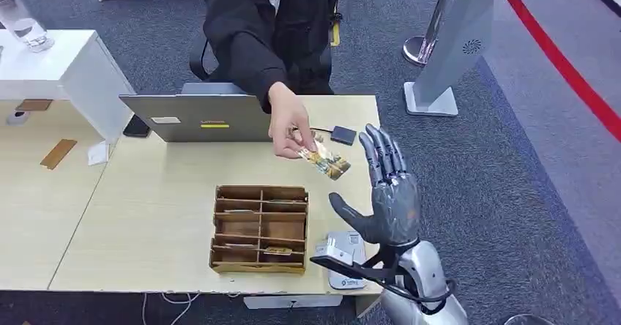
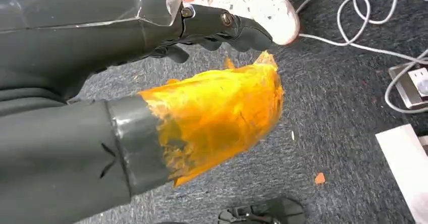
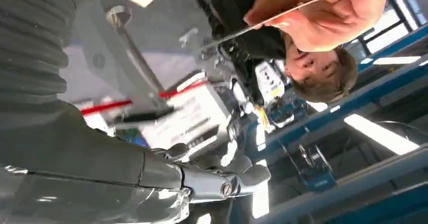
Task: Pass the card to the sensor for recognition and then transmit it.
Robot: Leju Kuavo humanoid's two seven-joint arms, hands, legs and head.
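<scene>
Nearest, at about 5 o'clock in the head view, the right hand (image 1: pixel 388 193) stands raised above the surface's (image 1: pixel 146 215) front right corner, palm forward, fingers spread and holding nothing. Just below it the grey sensor (image 1: pixel 343 258) sits at the front edge, beside the wooden organiser (image 1: pixel 260 228). The left hand (image 2: pixel 217 30) hangs over the floor with fingers open, holding nothing.

Farther, toward 12 o'clock, a person's hand (image 1: pixel 289 129) pinches the card (image 1: pixel 324 160) by one end, its free end close to the robot's fingertips. The card looks light, thin, stiff and smooth, likely slippery; a firm pinch on that free end seems best. Open room lies between organiser and edge; the laptop (image 1: pixel 194 116) is behind.
</scene>
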